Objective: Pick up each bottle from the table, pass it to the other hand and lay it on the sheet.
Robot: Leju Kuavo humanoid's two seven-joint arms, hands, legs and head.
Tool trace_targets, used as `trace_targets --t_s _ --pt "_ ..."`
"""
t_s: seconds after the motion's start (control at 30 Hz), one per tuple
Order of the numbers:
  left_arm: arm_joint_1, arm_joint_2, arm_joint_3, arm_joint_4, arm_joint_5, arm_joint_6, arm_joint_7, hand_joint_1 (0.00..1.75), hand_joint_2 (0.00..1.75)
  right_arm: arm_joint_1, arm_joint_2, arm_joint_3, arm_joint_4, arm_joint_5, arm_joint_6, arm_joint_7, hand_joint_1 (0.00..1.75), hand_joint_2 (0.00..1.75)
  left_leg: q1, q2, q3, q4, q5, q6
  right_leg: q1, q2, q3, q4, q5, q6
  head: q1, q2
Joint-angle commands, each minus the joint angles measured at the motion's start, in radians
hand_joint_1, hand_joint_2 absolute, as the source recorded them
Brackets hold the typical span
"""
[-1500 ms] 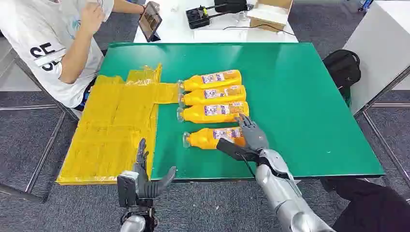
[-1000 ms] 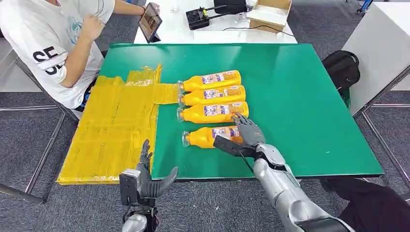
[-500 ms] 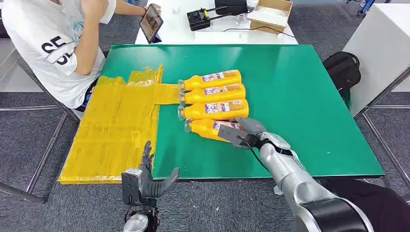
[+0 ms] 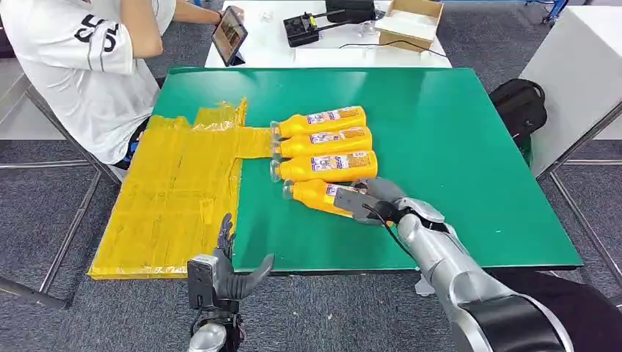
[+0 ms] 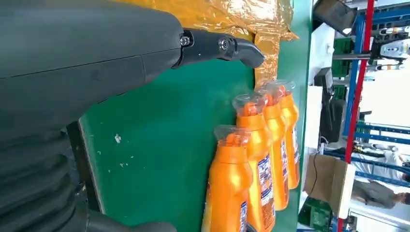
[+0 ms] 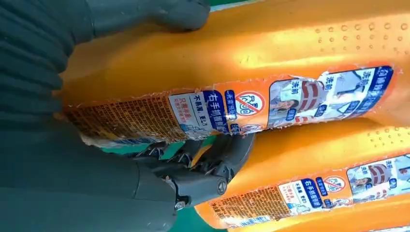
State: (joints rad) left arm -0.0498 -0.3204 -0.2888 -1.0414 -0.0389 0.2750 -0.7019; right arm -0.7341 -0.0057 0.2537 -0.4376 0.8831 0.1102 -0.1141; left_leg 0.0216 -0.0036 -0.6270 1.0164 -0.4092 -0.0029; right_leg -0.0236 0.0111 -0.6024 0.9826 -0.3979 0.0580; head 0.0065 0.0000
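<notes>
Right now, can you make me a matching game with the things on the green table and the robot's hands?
Things:
1. nearest bottle
2. yellow sheet
3. left hand
4. farthest bottle

States:
a. lies flat with no bottle on it
b. open, at the table's near edge
c. gripped by the right hand
d. lies untouched at the far end of the row

Pairs: 1-c, 2-a, 3-b, 4-d
</notes>
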Motion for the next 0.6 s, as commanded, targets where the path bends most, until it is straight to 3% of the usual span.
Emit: trace_targets --t_s 0.03,0.1,0.17,0.23,0.3,0.43,0.5,0.6 --pt "-0.029 -0.029 0.003 0.029 -0.005 0.01 0.004 0.0 1.75 0.114 0.029 0.008 0.006 -0.113 -0.112 -0.098 1.75 1.75 0.001 -0.003 0.004 -0.002 0.0 0.001 0.002 -0.004 0.006 -0.003 -0.001 -0.003 0.0 0.0" --pt "-0.02 -0.029 0.014 0.011 -0.012 0.013 0.004 0.0 1.75 0.159 0.058 -0.03 -0.09 -0.18 -0.182 -0.16 1.75 1.75 0.001 -0.003 0.004 -0.003 -0.001 0.001 0.002 -0.004 0.006 -0.004 -0.001 -0.004 0.0 0.0" --pt "-0.011 -0.029 0.019 -0.007 -0.019 0.009 0.004 0.0 1.75 0.249 0.1 -0.075 -0.31 -0.26 -0.287 -0.272 1.75 1.75 0.001 -0.001 0.003 -0.002 -0.001 0.001 0.002 -0.003 0.005 -0.002 -0.001 -0.003 0.0 0.0" --pt "-0.006 -0.029 0.008 -0.014 -0.018 0.014 0.004 0.0 1.75 0.406 0.159 -0.11 -0.696 -0.294 -0.436 -0.318 1.75 1.75 0.002 0.004 0.003 -0.001 -0.003 0.0 0.003 0.002 0.003 -0.001 -0.001 -0.004 0.0 0.0" --pt "-0.005 -0.029 -0.004 -0.016 -0.015 0.02 0.004 0.0 1.75 0.5 0.175 -0.11 -0.953 -0.37 -0.451 -0.309 1.75 1.75 0.001 0.003 0.001 0.0 -0.004 -0.001 0.002 0.002 0.0 0.001 -0.002 -0.004 0.0 0.0" --pt "-0.008 -0.029 -0.009 -0.013 -0.012 0.024 0.004 0.0 1.75 0.511 0.161 -0.112 -0.992 -0.381 -0.437 -0.294 1.75 1.75 0.001 -0.003 -0.005 0.002 -0.005 0.0 0.002 -0.004 -0.003 0.004 -0.005 -0.004 -0.001 0.0" --pt "-0.013 -0.029 -0.013 -0.01 -0.01 0.027 0.004 0.0 1.75 0.516 0.182 -0.146 -1.02 -0.445 -0.521 -0.395 1.75 1.75 0.001 -0.004 -0.005 0.001 -0.004 0.0 0.002 -0.005 -0.003 0.002 -0.004 -0.003 -0.001 0.0" --pt "-0.022 -0.029 -0.02 -0.002 0.005 0.034 0.004 0.0 1.75 0.562 0.195 -0.163 -1.136 -0.457 -0.591 -0.433 1.75 1.75 0.0 -0.003 -0.01 0.0 -0.002 -0.001 -0.001 -0.003 -0.008 0.002 -0.004 0.001 0.0 0.0"
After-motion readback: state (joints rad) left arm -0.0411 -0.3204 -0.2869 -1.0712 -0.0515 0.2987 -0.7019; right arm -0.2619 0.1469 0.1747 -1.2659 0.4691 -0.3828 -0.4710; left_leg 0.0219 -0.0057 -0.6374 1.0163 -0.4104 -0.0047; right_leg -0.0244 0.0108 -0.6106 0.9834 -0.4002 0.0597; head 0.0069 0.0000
